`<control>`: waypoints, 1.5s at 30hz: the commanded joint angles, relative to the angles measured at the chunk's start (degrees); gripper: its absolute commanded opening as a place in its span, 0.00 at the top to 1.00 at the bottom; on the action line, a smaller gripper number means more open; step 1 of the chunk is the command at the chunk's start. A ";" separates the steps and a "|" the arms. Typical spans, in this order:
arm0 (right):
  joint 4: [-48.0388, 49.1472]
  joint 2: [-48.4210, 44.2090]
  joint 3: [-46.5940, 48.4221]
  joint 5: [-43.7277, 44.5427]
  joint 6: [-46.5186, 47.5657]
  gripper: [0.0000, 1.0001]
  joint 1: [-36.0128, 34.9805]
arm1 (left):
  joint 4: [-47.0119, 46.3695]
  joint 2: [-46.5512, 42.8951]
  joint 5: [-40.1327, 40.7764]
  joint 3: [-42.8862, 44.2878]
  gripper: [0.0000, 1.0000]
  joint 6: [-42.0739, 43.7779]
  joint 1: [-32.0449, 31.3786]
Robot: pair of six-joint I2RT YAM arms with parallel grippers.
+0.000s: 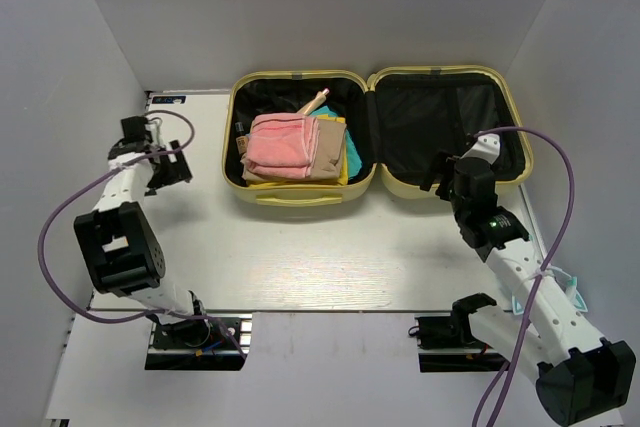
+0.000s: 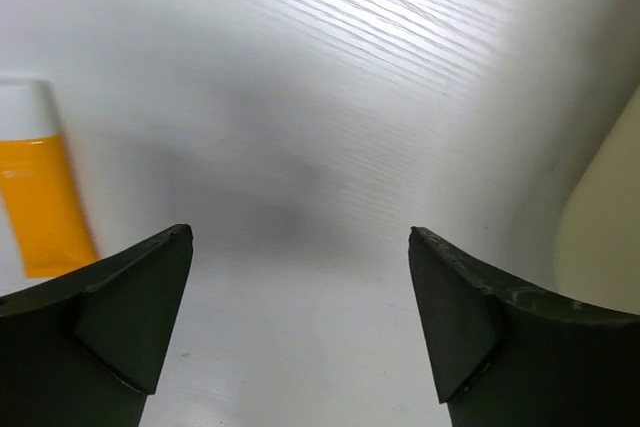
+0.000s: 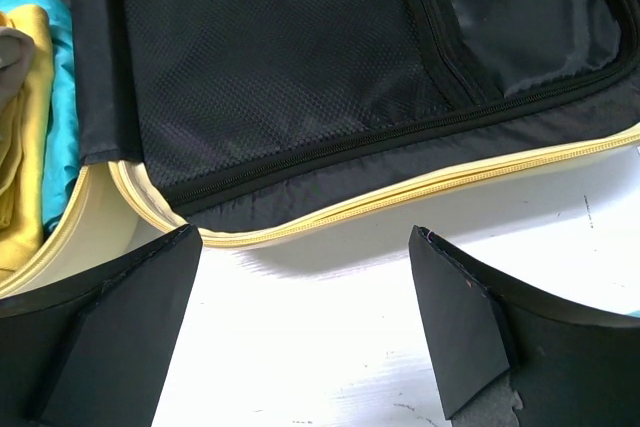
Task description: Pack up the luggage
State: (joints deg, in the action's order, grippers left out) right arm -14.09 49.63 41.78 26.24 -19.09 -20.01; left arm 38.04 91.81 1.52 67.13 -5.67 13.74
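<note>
The pale yellow luggage (image 1: 300, 195) lies open at the back of the table. Its left half holds folded clothes: a pink towel (image 1: 280, 143) on tan, yellow and teal pieces. Its right half (image 1: 430, 112) shows only black lining. My left gripper (image 1: 170, 170) is open and empty, low over the table to the left of the luggage; in the left wrist view (image 2: 300, 231) an orange and white tube (image 2: 35, 197) lies beside its left finger. My right gripper (image 1: 438, 175) is open and empty at the near zipper rim (image 3: 420, 187) of the right half, over bare table (image 3: 305, 231).
The luggage shell (image 2: 605, 217) shows at the right edge of the left wrist view. Yellow and teal clothes (image 3: 45, 137) show at the left of the right wrist view. White walls enclose the table. A small blue-marked label (image 1: 168, 100) lies at the back left corner.
</note>
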 commanded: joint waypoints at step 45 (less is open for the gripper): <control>2.40 2.76 -1.87 1.01 -1.22 0.10 -0.12 | -9.11 1.09 -9.07 8.52 0.98 1.80 -6.07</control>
State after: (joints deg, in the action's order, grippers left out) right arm -14.41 54.22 41.82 25.50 -20.32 -20.01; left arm 32.64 99.92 -2.61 69.12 -3.53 13.47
